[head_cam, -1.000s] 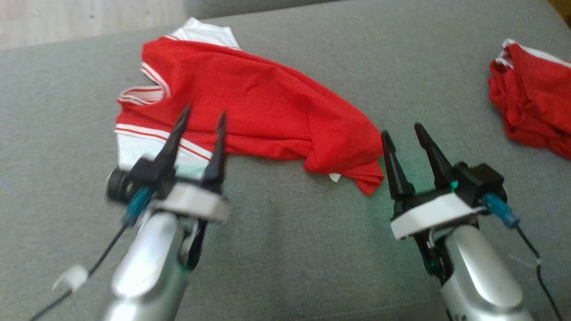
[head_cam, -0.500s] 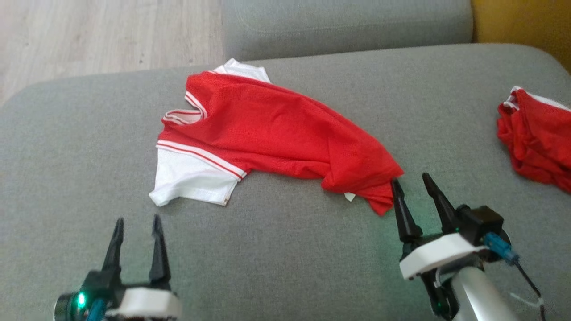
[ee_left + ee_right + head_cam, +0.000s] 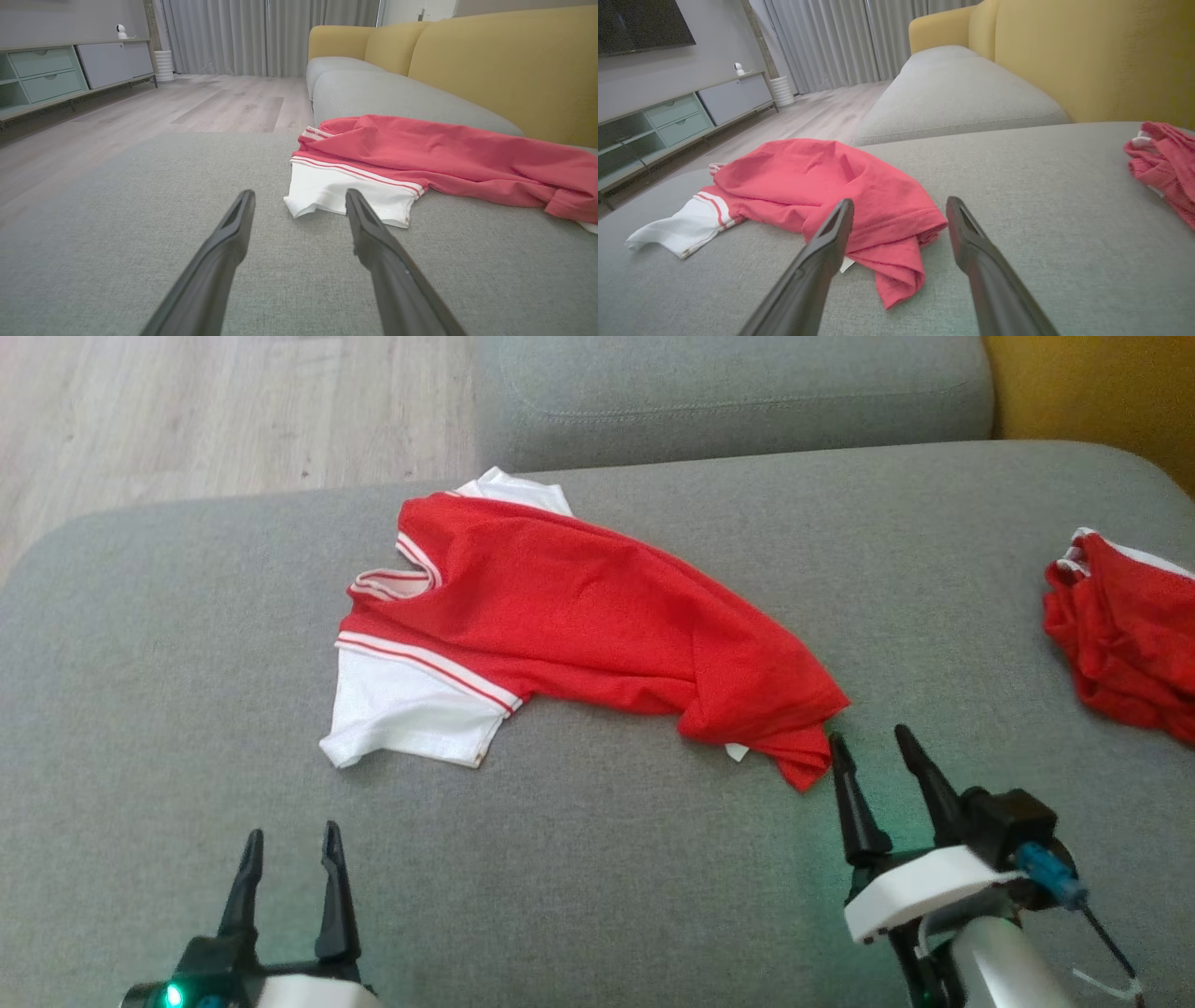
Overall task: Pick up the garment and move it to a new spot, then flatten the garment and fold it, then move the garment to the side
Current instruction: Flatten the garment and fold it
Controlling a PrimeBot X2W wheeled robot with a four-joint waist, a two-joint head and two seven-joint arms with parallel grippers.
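The garment [image 3: 579, 616], a red jersey with white striped sleeves, lies spread but wrinkled across the middle of the grey cushion [image 3: 653, 877]. Its neck end points toward the cushion's far left, and its hem [image 3: 794, 751] is bunched toward the cushion's near right. The left end effector [image 3: 291, 835] hovers over the cushion's near edge, its two fingers spread apart with nothing between them. The garment's white sleeve [image 3: 401, 714] lies ahead of it and a little to its right, clearly apart from the fingertips. The right end effector [image 3: 868, 735], fingers likewise parted and empty, sits low over the cushion's near right part. Its left fingertip is just beside the folded corner of the hem; whether it touches the cloth cannot be told. A second red bundle [image 3: 1130, 644] rests at the cushion's right edge, well apart from both end effectors.
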